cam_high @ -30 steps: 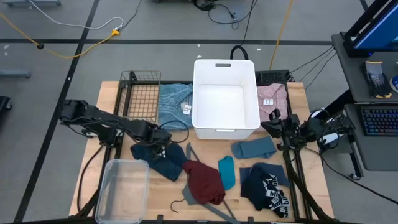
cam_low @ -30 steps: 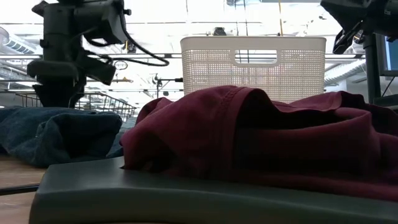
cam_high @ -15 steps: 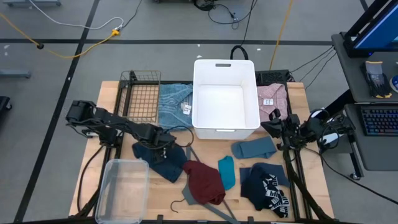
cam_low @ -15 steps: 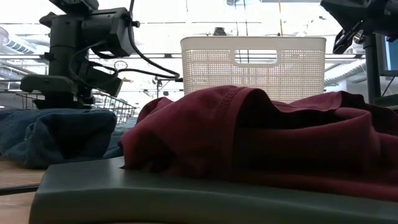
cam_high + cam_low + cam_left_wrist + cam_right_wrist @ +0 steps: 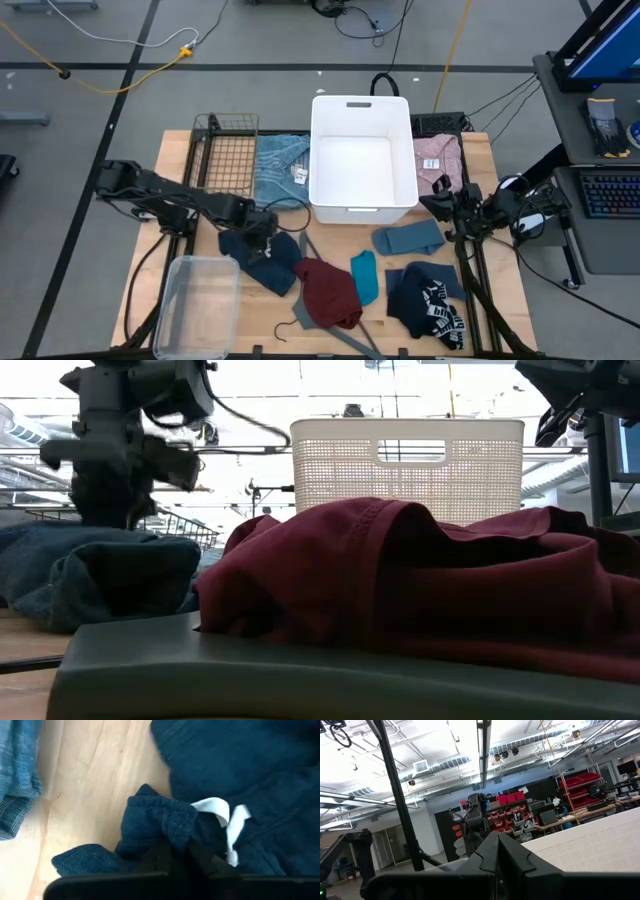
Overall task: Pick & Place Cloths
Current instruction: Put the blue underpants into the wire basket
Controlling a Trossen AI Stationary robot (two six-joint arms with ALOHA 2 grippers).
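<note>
The left gripper (image 5: pixel 177 857) pinches a fold of the navy cloth (image 5: pixel 262 258) — fingers clamped together. The right gripper (image 5: pixel 497 851) rests closed beside the white basket (image 5: pixel 363 205).

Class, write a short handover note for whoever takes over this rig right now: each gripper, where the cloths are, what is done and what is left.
Left gripper: shut on the navy cloth, low over the table's left half.
Right gripper: shut, holding nothing, waiting at the table's right edge.
Cloths: maroon cloth on the grey hanger; teal cloth, slate-blue cloth and printed navy cloth front right; light-blue cloth and pink cloth beside the white basket.
Done: nothing in the basket.
Left: likely every cloth.
</note>
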